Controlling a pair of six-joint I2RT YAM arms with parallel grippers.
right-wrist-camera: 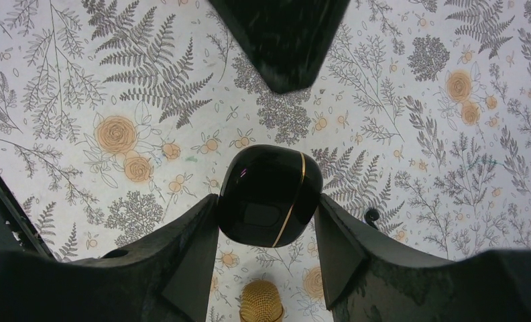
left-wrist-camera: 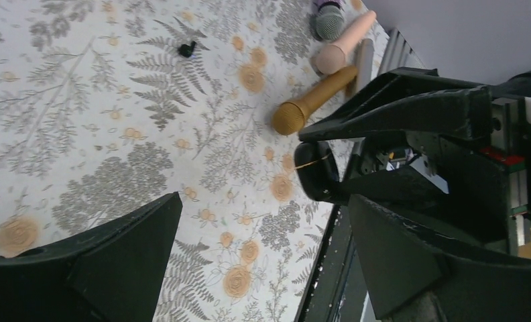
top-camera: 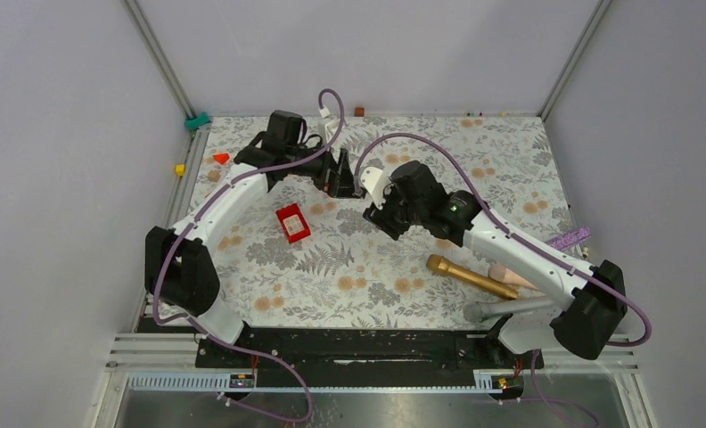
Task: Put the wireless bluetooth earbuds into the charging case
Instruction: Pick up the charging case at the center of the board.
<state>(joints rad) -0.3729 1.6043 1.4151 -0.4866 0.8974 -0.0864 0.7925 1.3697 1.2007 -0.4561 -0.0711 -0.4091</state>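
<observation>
The charging case (right-wrist-camera: pixel 266 194) is a glossy black rounded box with a thin gold line. My right gripper (right-wrist-camera: pixel 268 201) is shut on its sides and holds it above the floral cloth. In the top view the right gripper (top-camera: pixel 381 212) is at mid-table, with the left gripper (top-camera: pixel 345 176) just behind it. The left gripper (left-wrist-camera: pixel 263 225) is open and holds nothing; the case (left-wrist-camera: pixel 315 176) shows ahead of it on the right. One tiny black earbud (right-wrist-camera: pixel 371 216) lies on the cloth right of the right finger, and the earbud (left-wrist-camera: pixel 186 48) is also far off in the left wrist view.
A red box (top-camera: pixel 292 223) lies left of the grippers. A gold microphone (top-camera: pixel 470 276), a pink handle (top-camera: pixel 510 273) and a grey microphone (top-camera: pixel 508 309) lie at the front right. An orange-red triangle (top-camera: pixel 221 158) sits at the back left.
</observation>
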